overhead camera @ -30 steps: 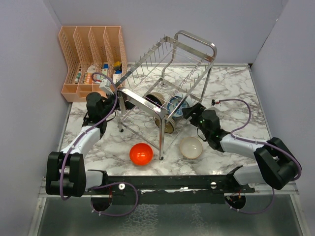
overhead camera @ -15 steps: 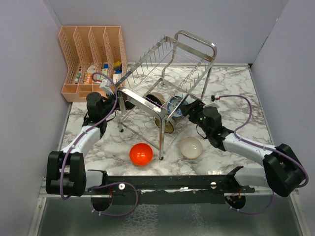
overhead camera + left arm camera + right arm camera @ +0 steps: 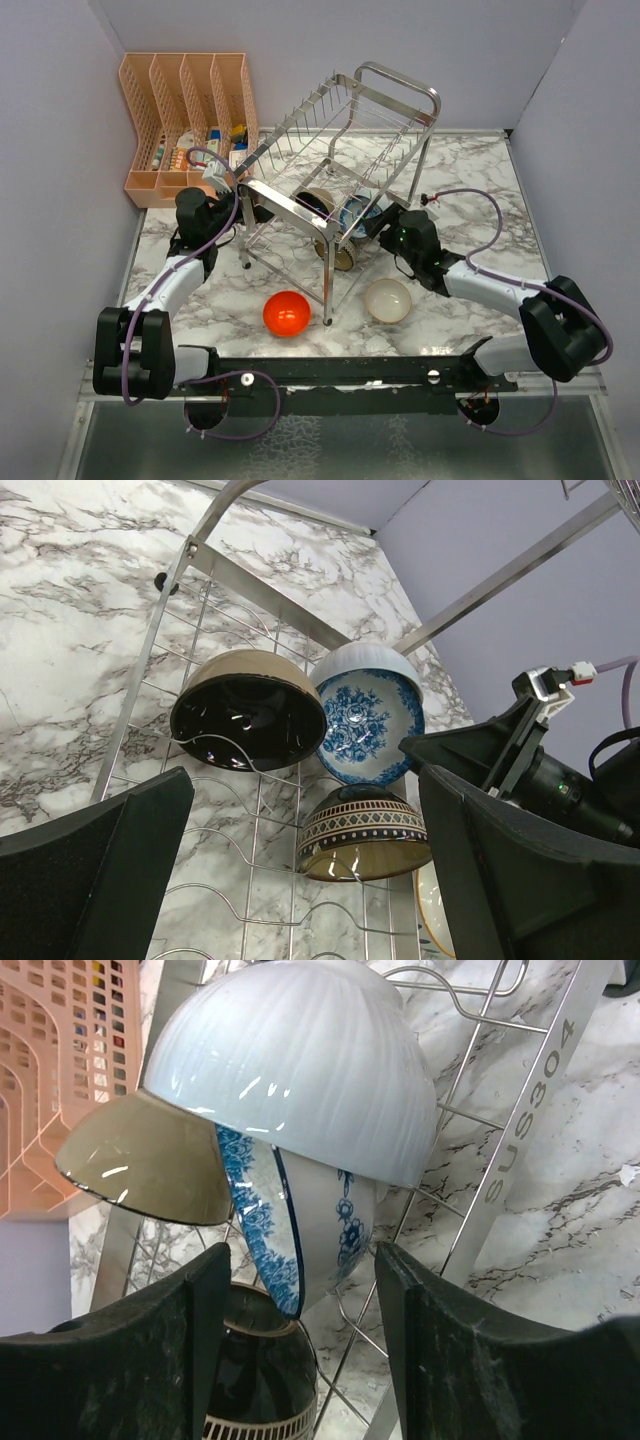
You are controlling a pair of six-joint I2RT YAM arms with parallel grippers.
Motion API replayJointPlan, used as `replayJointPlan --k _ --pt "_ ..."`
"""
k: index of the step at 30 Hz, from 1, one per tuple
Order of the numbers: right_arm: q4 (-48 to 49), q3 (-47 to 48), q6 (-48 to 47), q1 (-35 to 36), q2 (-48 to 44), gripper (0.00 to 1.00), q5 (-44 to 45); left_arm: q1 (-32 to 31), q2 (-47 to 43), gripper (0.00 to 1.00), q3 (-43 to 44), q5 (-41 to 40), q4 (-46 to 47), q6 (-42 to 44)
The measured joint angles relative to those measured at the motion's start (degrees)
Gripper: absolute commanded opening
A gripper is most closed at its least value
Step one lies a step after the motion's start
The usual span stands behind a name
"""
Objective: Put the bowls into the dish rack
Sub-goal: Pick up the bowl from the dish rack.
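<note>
Dish rack: stands on its legs on the marble table, with four bowls in the lower tier. Long axis runs diagonally, near end by the left arm, looped-handle end toward the far right. Risk: nothing grips it, so a push from the right side could slide or rock it on the smooth marble.

White ribbed bowl: lower tier, on edge, standing behind the blue-pattern bowl. Round, so no long axis. Risk: it looks only leaned in place, and a nudge to its neighbour may send it off.

Blue-pattern bowl: on edge between the wires, mouth toward the left arm's side. Risk: a jaw catching its rim could tip it out of its slot.

Tan bowl with glossy black inside: touching the blue one, mouth also toward the left wrist camera.

Brown banded bowl: just beside those two, crowding them; little room left there.

Red-orange bowl, beige bowl: on the table near the rack's near legs, not yet loaded; beige appears mouth up.

Right gripper: jaws parted, either side of the blue bowl's lower rim in view; no contact seen, nothing grasped.

Left gripper: spread wide, empty, at the rack's near-left corner
</note>
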Motion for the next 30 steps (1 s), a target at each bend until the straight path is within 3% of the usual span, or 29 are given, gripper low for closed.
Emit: replayJointPlan --k 2,7,11,15,30 --pt "-0.04 0.81 -0.07 0.00 1.66 0.48 0.00 0.00 0.02 0.99 0.00 0.00 0.00 0.00" --pt "-0.22 1.92 -0.13 0.00 4.81 0.42 0.13 0.00 0.07 0.99 0.00 0.02 0.02 0.00" --pt "-0.42 1.92 -0.24 0.00 5.27 0.17 0.20 0.00 0.09 0.99 0.00 0.04 0.02 0.00" --pt "-2.05 1.95 -0.83 -0.07 5.33 0.06 0.85 0.00 0.11 0.99 0.00 0.07 0.02 -0.02" --pt "-0.81 1.60 -5.27 -0.02 3.93 0.01 0.44 0.00 0.33 0.99 0.00 0.15 0.22 -0.02"
